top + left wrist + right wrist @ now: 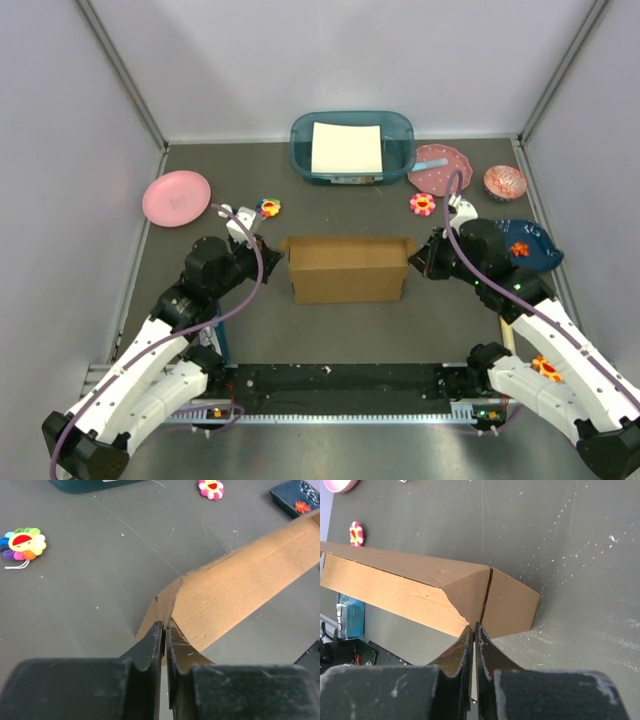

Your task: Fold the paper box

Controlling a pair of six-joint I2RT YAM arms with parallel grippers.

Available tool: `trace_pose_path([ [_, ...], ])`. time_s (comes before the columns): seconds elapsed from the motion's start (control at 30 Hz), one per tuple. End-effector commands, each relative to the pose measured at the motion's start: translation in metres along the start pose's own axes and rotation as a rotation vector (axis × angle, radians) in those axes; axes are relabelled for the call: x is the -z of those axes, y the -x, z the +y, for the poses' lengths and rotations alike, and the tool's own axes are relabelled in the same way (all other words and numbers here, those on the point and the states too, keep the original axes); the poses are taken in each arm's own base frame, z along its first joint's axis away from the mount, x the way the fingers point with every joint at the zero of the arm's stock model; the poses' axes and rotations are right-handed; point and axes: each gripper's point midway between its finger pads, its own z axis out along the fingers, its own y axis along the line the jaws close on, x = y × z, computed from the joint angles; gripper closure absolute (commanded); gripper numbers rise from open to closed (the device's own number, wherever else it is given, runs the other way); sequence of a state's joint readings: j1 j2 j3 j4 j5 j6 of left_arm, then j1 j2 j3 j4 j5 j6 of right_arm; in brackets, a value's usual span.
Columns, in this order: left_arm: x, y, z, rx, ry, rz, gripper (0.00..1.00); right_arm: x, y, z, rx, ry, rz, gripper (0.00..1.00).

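Mid-bench, the paper box [347,270] sits between my two arms, a brown cardboard piece with its long side towards the near edge. My left gripper [163,630] is at its left end, fingers drawn almost together with a thin cardboard flap pinched between them. My right gripper [473,627] is at the right end, fingers closed and tips pressed to the fold line of the end panel. Whether cardboard is caught between them, I cannot tell. A teal bin [400,135] stands by the far edge, well apart.
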State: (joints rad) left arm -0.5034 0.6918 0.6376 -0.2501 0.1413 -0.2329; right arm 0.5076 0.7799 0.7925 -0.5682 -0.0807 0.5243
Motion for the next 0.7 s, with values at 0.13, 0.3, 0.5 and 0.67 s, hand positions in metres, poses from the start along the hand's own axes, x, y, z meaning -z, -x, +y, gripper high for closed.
trace_pose_path([
  [0.13,0.003,0.031,-0.018,0.067,-0.062,-0.065,1.0,-0.001,-0.012,-0.005,0.014,-0.022,0.044,1.0],
  [0.3,-0.001,0.033,-0.026,0.153,-0.09,-0.073,1.0,-0.002,-0.013,-0.005,0.016,-0.025,0.048,1.0],
  [0.5,-0.006,0.03,-0.032,0.267,-0.11,-0.063,1.0,-0.002,-0.014,-0.005,0.019,-0.025,0.052,1.0],
  [0.67,-0.009,0.024,-0.032,0.324,-0.107,-0.051,1.0,-0.003,-0.016,-0.005,0.019,-0.026,0.055,1.0],
])
